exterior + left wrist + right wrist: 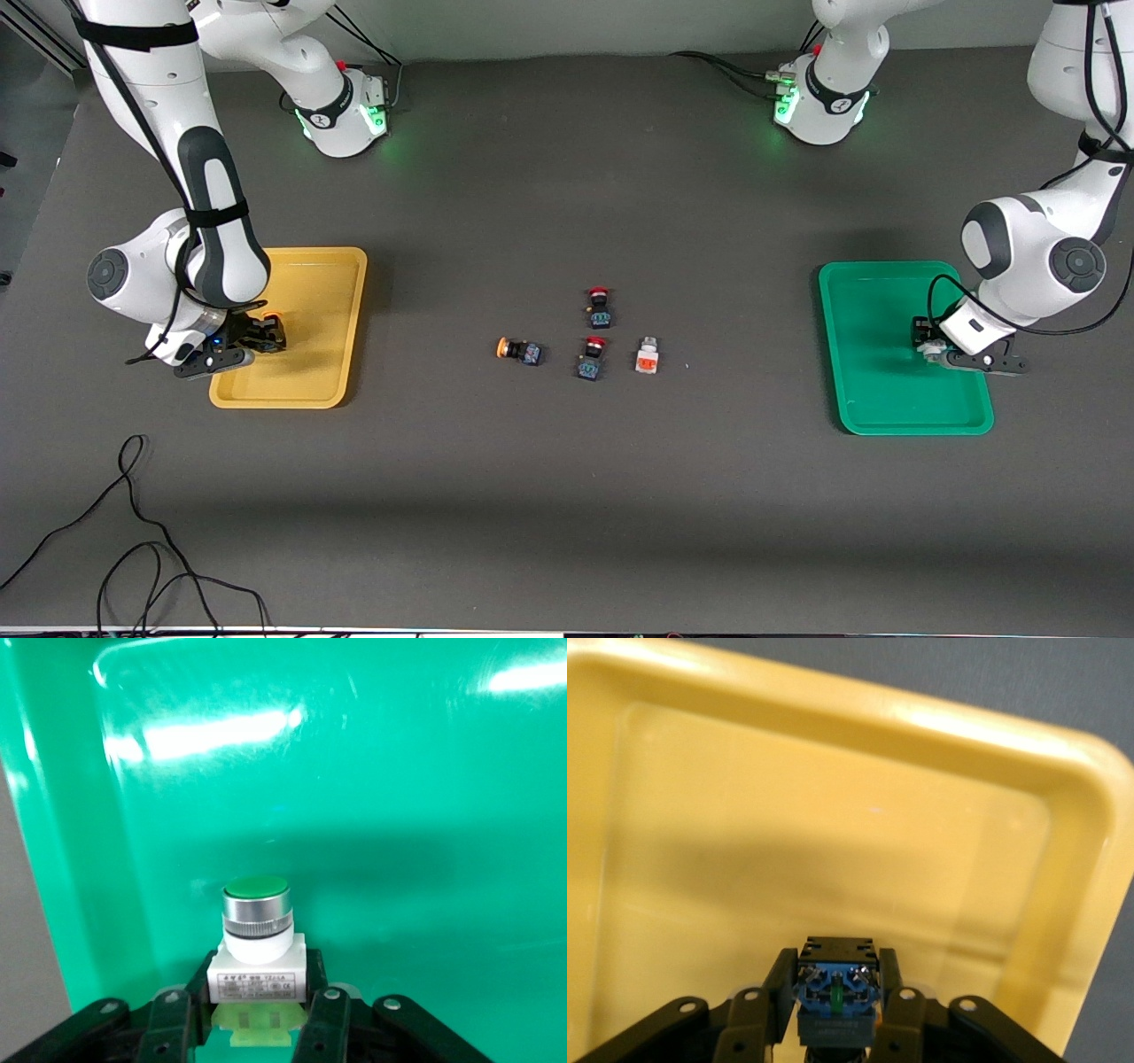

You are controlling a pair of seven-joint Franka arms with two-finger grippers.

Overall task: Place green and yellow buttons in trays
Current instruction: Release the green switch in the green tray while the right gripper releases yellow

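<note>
Gripping the white green-capped button [256, 939] by its blocky body, the left claw [257, 1010] sits low in the green tray [425, 815]. The right claw [833, 1005] clasps a black-and-blue button [835, 992] over the yellow tray [833, 833]. Both look light, rigid and easily toppled.

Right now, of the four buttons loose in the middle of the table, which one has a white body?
The white blocky button with the orange-red face, the one nearest the left arm's end of the cluster. The other three have black-and-blue bodies: two red-capped switches and one yellow-orange-capped button.
</note>
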